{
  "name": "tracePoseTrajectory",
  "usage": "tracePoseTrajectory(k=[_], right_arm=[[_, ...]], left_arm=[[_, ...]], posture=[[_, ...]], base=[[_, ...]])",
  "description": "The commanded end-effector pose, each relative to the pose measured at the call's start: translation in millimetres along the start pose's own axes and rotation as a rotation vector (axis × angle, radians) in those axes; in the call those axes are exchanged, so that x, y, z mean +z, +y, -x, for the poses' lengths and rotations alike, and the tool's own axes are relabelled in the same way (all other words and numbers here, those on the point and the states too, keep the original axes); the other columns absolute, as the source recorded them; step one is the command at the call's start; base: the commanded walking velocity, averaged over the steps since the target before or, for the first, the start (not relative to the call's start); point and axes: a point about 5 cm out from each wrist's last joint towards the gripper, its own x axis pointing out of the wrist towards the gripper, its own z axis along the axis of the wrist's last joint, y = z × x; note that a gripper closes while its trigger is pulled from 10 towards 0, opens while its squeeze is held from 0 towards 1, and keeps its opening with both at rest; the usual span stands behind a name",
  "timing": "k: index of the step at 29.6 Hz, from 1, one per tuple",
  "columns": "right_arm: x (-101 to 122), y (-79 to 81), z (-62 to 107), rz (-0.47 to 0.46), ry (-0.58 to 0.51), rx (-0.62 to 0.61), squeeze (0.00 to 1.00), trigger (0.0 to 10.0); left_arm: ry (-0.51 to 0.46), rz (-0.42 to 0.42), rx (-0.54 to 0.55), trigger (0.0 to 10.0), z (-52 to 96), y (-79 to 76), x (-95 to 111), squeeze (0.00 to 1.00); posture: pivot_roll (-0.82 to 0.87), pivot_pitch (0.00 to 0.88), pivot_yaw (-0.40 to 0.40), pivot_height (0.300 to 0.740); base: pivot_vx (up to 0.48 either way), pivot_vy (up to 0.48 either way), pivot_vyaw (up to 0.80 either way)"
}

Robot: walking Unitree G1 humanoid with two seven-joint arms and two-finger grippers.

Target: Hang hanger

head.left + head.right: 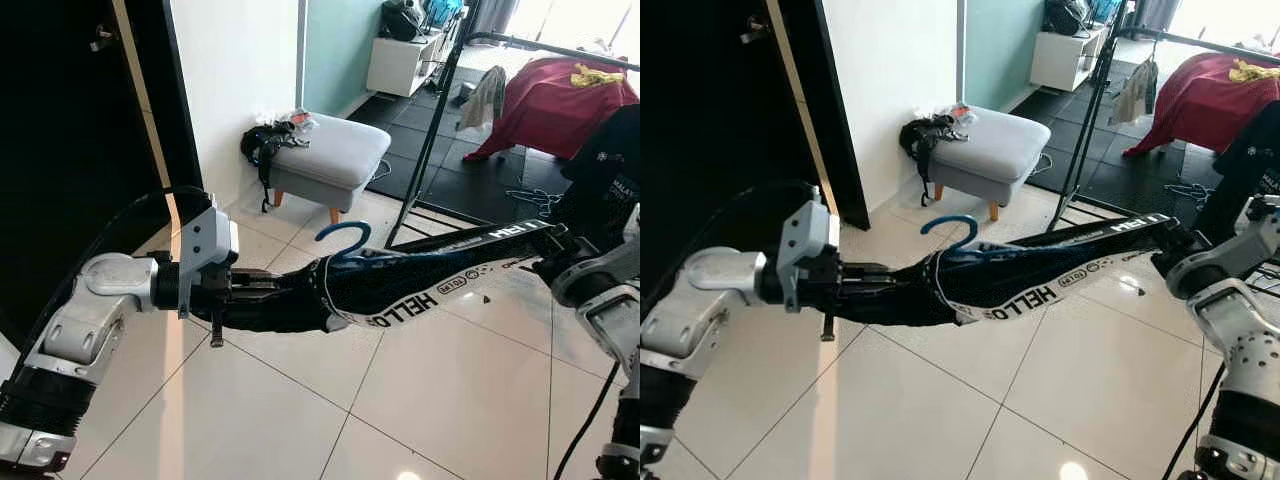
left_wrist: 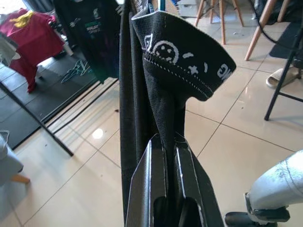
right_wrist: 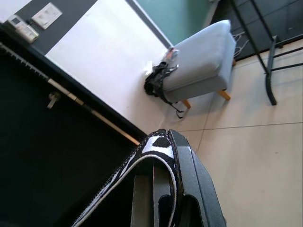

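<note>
Between two grippers: one hanger (one garment).

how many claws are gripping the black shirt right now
2: the left claw pinches one end of the black shirt, the right claw the other end, stretching it between them.

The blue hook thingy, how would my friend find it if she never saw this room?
Start at the grey footstool by the white wall, then look nearer, to the black shirt stretched between the left gripper and the right gripper. The hanger hook pokes up from its middle: the one bright blue curl on all that black.
</note>
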Motion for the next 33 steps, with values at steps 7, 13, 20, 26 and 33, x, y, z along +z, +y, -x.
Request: tracePoseTrajectory(k=[7,13,20,26,33], right_arm=[[2,7.1,0.2,0.026,0.001,0.029,0.0,0.0],[-8,21.1,-6.8,0.071,0.033,0.062,0.0,0.0],[-31,53.2,-22.6,0.121,0.107,0.169,0.0,0.0],[-42,59.0,-22.4,0.144,0.147,0.191,0.0,0.0],[-72,70.7,-13.5,0.158,0.241,0.248,0.0,0.0]], left_arm=[[0.073,-0.055,0.037,10.0,2.0,6.9,-3,0.0],[0.123,-0.116,0.092,10.0,-10.8,8.8,-4,0.0],[0.149,-0.108,0.216,10.0,-42.5,5.2,-9,0.0],[0.132,-0.063,0.271,10.0,-45.3,7.8,-10,0.0],[0.134,0.051,0.349,10.0,-47.2,10.4,-18,0.0]], posture=[[-0.02,0.063,-0.052,0.74],[-0.03,0.057,-0.051,0.74],[-0.02,0.048,-0.055,0.74],[-0.02,0.048,-0.055,0.74],[-0.03,0.056,-0.051,0.74]], base=[[0.0,0.0,0.0],[0.0,0.0,0.0],[0.0,0.0,0.0],[0.0,0.0,0.0],[0.0,0.0,0.0]])
